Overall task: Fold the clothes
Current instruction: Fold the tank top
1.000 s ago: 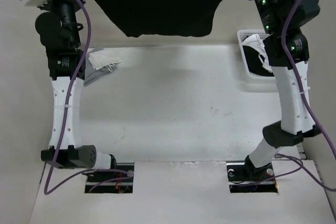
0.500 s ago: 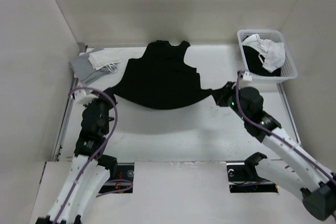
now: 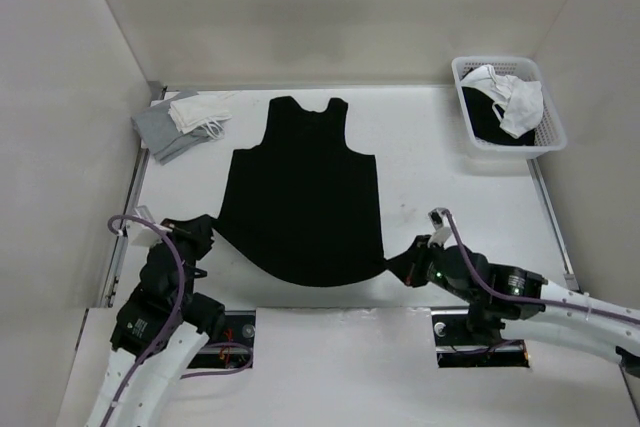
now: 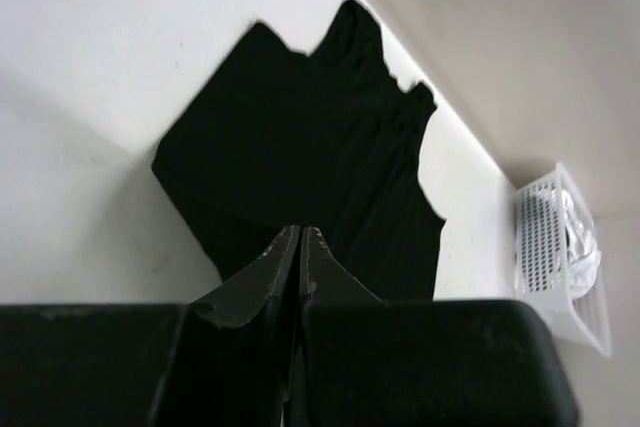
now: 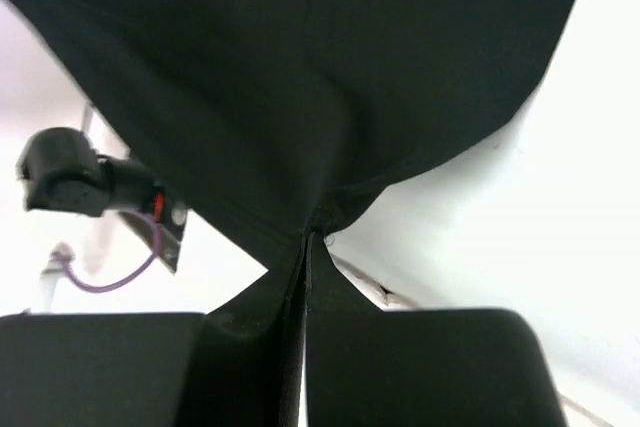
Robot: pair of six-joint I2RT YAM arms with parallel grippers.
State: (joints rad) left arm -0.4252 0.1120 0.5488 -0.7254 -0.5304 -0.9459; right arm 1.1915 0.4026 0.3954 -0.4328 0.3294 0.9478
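- While you look down from above, the black shirt (image 3: 305, 197) lies only partly on the table (image 3: 460, 197), neck toward the far wall and hem held up toward the arm bases. The left gripper (image 3: 200, 230) and right gripper (image 3: 400, 267) are well above the table, toward the near edge, each pinching one hem corner. The cloth draws to a point at each, which I read as a pull to spread it smooth before any fold. A pile of grey and white clothes (image 3: 180, 119) sits at the far left, well apart. The basket (image 3: 552, 132) at the far right holds more white and black cloth, probably the ones you have yet to fold
- From the left wrist, you see the fingers (image 4: 270, 267) pressed together, tips over the near hem. Black on black hides the pinch itself here, so go by the overhead view. The shirt spreads away toward the far wall
- From the right wrist, the fingers (image 5: 270, 297) are pressed together on a small pucker of hem, and creases fan out from the tips, so that corner looks taut. Let go only once the hem rests flat, or it may wrinkle
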